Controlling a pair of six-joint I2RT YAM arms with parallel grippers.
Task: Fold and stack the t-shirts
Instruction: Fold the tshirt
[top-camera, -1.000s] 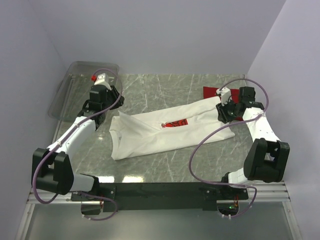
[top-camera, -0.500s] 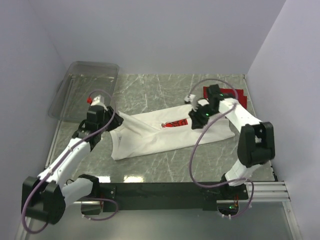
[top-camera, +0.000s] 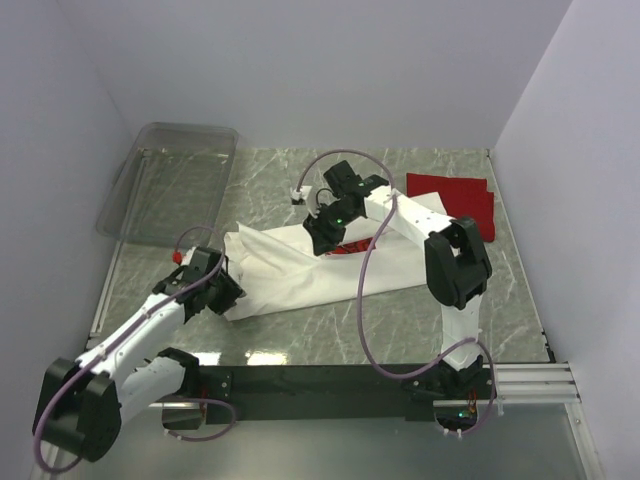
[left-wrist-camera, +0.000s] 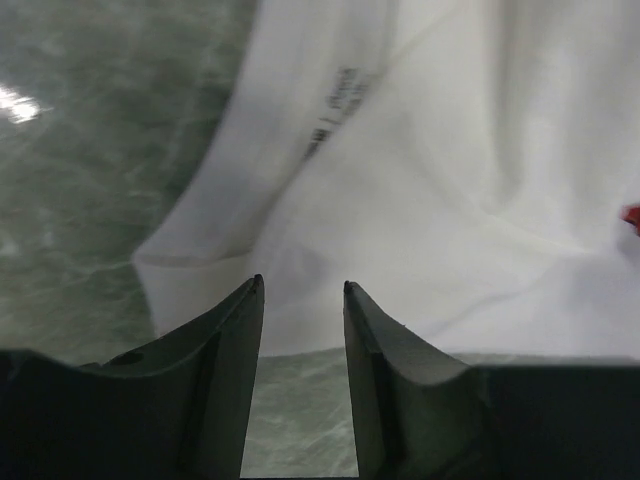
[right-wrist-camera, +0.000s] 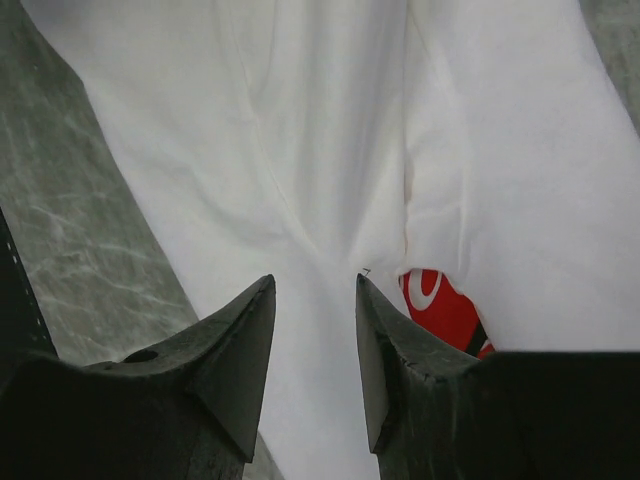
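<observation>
Mid-tabletop, white t-shirt (top-camera: 290, 275) looks half folded; left gripper (left-wrist-camera: 301, 284) at its near-left edge, right gripper (right-wrist-camera: 314, 281) over its middle, both jaws spread, empty. Next, probably: pinch edge, fold across.

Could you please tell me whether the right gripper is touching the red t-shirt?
Apart: the top view shows the right gripper over the white t-shirt, well clear of the red t-shirt.

1. Top cam sat high over the near edge, looking down across the whole grey-green marbled stone table (top-camera: 330, 330).
2. Left wrist cam hung super close, facing down at a corner of the white cloth t-shirt (left-wrist-camera: 450, 200).
3. Right wrist cam, equally close, faced its middle; all three views shared that shirt.
</observation>
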